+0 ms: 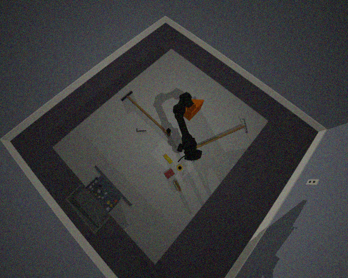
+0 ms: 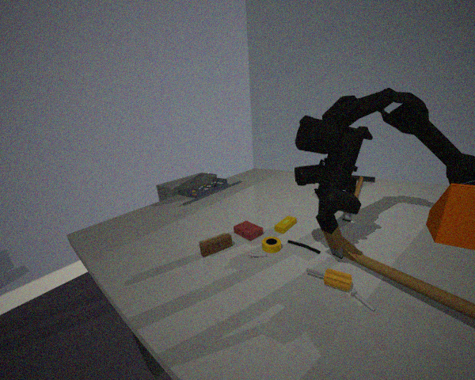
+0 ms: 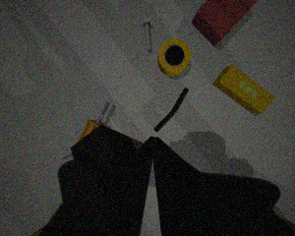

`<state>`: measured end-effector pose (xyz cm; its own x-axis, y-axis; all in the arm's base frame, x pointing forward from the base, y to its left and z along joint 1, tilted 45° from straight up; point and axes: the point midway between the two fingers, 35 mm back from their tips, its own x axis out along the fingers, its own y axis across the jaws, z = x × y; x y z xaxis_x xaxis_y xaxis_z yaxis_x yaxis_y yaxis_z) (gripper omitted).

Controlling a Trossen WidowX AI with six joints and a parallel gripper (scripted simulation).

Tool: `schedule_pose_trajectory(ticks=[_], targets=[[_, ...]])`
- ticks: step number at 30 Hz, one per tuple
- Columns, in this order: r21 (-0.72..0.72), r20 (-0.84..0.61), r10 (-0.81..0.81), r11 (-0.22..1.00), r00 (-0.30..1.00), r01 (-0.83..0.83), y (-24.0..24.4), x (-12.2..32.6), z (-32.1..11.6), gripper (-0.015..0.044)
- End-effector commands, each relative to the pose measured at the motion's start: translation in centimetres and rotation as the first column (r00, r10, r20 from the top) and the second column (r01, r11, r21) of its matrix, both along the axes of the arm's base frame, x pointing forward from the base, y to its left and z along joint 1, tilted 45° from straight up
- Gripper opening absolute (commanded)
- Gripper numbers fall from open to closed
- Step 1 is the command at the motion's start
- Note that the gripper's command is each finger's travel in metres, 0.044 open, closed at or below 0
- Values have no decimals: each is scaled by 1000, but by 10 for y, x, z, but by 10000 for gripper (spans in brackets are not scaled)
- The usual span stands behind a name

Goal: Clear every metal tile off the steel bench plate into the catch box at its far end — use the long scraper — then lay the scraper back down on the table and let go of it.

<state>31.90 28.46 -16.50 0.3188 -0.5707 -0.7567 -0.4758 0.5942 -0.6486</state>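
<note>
My gripper (image 2: pixel 328 229) (image 3: pixel 153 141) is shut at the top of the short wooden post of a long wooden-handled tool (image 1: pixel 220 137) (image 2: pixel 417 286). The post tilts below the fingertips, low over the table. The tool's thin crosswise head (image 1: pixel 245 125) is at the right. A second long tool (image 1: pixel 147 113) with a dark bar head lies at the upper left. I cannot tell for certain which is the scraper. The bluish bench plate (image 1: pixel 111 186) at the lower left carries several small tiles. The catch box (image 1: pixel 80 216) (image 2: pixel 168 191) adjoins it at the table's edge.
A yellow block (image 1: pixel 167 158) (image 2: pixel 286 224) (image 3: pixel 246 90), a red block (image 1: pixel 169 173) (image 2: pixel 248 229), a tape roll (image 2: pixel 271 244) (image 3: pixel 167 69), a brown block (image 2: pixel 215 245) and a black bent stick (image 2: pixel 303 246) lie before the gripper. An orange-handled tool (image 2: pixel 338 279) is near. An orange block (image 2: pixel 461 216) stands by the arm's base.
</note>
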Motion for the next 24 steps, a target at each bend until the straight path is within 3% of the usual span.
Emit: schedule_pose_trajectory(ticks=[1,24], targets=[[0,-17,5,1000,1000,-5,6,-10,-10,0],[0,-16,5,1000,1000,-5,23,-20,-35,0]])
